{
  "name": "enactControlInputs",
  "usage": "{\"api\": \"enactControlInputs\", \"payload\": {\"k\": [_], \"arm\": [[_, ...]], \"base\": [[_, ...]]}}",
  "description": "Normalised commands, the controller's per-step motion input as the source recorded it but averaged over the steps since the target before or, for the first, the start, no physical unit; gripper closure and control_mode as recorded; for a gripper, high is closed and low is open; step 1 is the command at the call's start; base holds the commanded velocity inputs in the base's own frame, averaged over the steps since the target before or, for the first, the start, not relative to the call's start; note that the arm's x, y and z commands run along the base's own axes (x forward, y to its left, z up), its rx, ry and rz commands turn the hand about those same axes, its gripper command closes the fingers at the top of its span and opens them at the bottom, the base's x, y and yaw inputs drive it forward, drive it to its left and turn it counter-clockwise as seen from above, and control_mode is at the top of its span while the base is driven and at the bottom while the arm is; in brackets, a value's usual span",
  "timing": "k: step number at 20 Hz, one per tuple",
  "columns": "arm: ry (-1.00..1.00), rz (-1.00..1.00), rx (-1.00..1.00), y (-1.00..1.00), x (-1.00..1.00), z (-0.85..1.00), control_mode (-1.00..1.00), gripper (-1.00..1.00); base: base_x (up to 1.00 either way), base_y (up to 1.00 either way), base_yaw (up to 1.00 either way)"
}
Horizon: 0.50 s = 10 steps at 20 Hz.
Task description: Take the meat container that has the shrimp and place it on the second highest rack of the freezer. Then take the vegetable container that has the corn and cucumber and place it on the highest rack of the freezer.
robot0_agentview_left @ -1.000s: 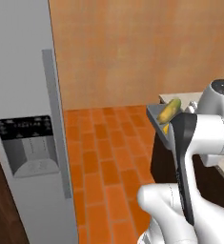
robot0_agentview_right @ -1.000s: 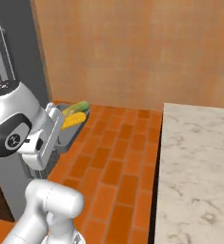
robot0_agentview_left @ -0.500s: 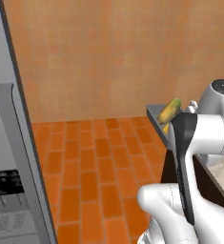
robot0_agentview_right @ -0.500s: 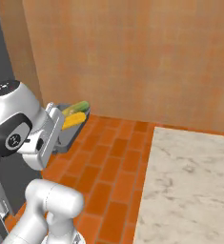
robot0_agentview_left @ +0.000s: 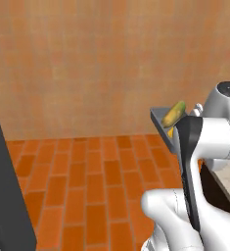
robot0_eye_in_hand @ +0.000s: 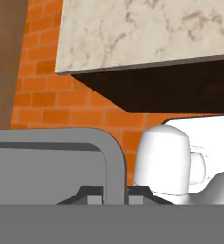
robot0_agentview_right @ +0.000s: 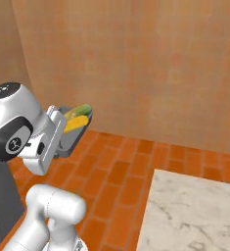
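Note:
A grey vegetable container [robot0_agentview_right: 68,141] hangs in the air in front of the arm, with my gripper [robot0_eye_in_hand: 114,194] shut on its rim [robot0_eye_in_hand: 114,157]. In it lie the bright yellow corn [robot0_agentview_right: 76,123] and, beside it, the duller green cucumber [robot0_agentview_right: 80,110]. From the left base view the container [robot0_agentview_left: 160,122] shows edge-on, the cucumber [robot0_agentview_left: 174,113] sticking up over its wall. The freezer [robot0_agentview_left: 5,196] is a dark grey slab at the far left edge. Its racks, the meat container and the shrimp are out of view.
A marble counter [robot0_agentview_right: 195,211] with a dark underside fills the lower right; the hand view shows it [robot0_eye_in_hand: 147,33] above the tray. An orange brick floor [robot0_agentview_left: 87,186] runs to a plain orange wall [robot0_agentview_left: 97,63].
The whole picture has shifted: the freezer door slid off to the left and the counter dropped lower, so the base has driven forward. The container sits the same in my grip.

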Motion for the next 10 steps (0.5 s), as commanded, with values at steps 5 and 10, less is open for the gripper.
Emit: {"api": "enactControlInputs", "payload": {"k": [5,10], "arm": [[0.0,0.0,0.0,0.0,0.0,0.0,1.0,1.0],[0.0,0.0,0.0,0.0,0.0,0.0,1.0,1.0]], "base": [[1.0,-0.12,0.1],[1.0,-0.16,0.13]]}}
